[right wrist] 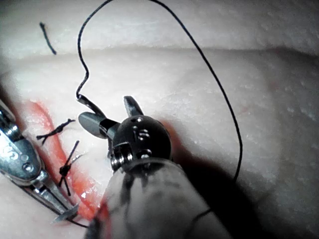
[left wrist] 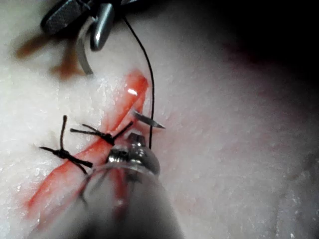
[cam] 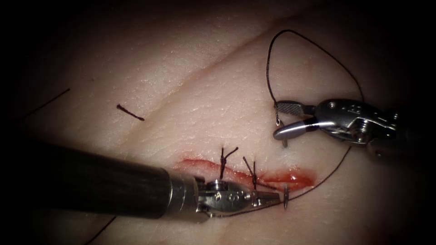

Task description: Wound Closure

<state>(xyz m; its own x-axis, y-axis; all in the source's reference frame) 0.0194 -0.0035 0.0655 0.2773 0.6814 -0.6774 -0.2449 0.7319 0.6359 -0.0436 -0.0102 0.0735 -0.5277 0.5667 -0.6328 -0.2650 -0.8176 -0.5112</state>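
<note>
The curved needle passes under the tissue at the right end of the red cut (cam: 290, 178). Its tail (cam: 277, 119) stands up above the cut, and its tip (cam: 286, 199) sticks out below it. My right tool (cam: 276, 120) is open, its jaws either side of the tail and gripping nothing. My left tool (cam: 277, 196) is shut and holds nothing; it lies along the cut's lower edge, just left of the tip. Black thread (cam: 272, 54) loops from the tail up and round to the right. The left wrist view shows the tip (left wrist: 149, 119); the right wrist view shows the tail (right wrist: 89, 102).
Two tied stitches (cam: 222, 159) (cam: 253, 174) cross the cut left of the needle. A cut end of thread (cam: 129, 112) lies on the tissue at upper left. The thread runs under the left tool's shaft (cam: 100, 186) and off the lower edge.
</note>
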